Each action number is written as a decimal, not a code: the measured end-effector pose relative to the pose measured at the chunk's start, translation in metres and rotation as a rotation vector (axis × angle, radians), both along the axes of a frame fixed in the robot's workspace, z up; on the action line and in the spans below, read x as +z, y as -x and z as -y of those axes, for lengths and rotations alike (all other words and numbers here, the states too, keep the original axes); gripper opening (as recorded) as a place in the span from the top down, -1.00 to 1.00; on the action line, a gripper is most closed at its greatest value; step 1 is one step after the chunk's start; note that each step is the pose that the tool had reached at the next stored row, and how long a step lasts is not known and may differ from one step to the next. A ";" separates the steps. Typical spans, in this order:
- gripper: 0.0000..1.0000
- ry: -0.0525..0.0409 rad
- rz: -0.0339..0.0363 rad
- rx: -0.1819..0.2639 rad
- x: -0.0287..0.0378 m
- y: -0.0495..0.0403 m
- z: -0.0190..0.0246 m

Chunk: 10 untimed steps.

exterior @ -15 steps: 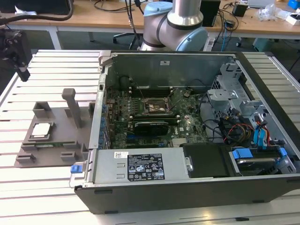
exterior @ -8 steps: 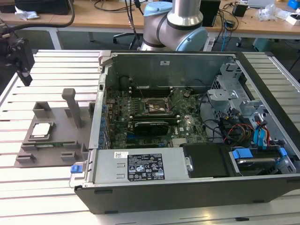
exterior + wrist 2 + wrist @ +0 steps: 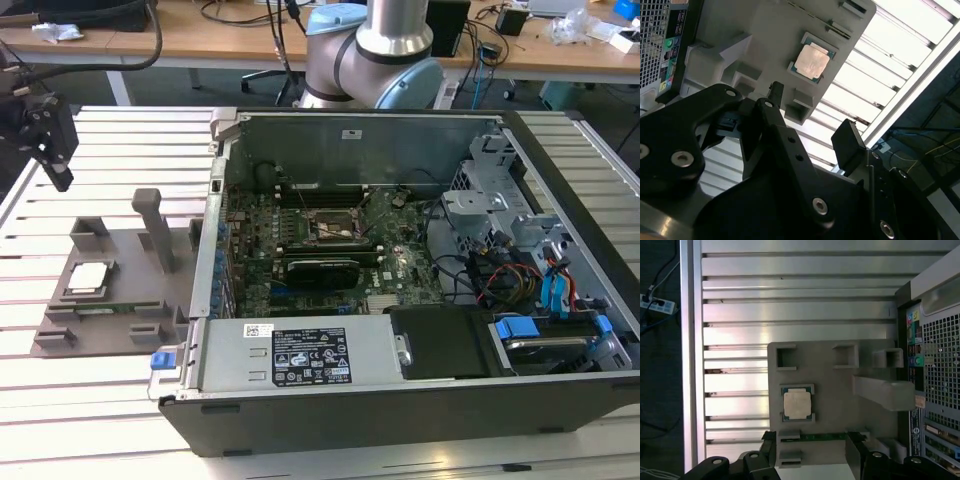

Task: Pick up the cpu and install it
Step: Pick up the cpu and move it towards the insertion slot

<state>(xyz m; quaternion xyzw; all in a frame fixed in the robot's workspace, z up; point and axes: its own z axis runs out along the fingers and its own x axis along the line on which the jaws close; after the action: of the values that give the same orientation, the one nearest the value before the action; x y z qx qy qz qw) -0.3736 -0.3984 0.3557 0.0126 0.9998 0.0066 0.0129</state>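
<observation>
Plainly the reach for the pick is the step in hand. The black two-fingered gripper hangs over the slatted aluminium table, well apart from the cpu. In the second wrist view its fingers stand spread apart with nothing between them. Done well, I judge, this calls for centring over the chip, squaring the fingers to its sides and taking it by the rim, not the top. The cpu, a small flat square with a silvery-grey metal top and pale edge, lies flat in its seat on the grey moulded holder plate. It sits near the plate's edge farthest from the open computer case.
</observation>
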 end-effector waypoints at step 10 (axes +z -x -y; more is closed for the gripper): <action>-0.33 0.0001 -0.0001 0.000 -0.0142 0.0000 0.0000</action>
<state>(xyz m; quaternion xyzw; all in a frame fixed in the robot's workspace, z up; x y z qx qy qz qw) -0.3735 -0.3985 0.3415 0.0126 0.9998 0.0066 0.0129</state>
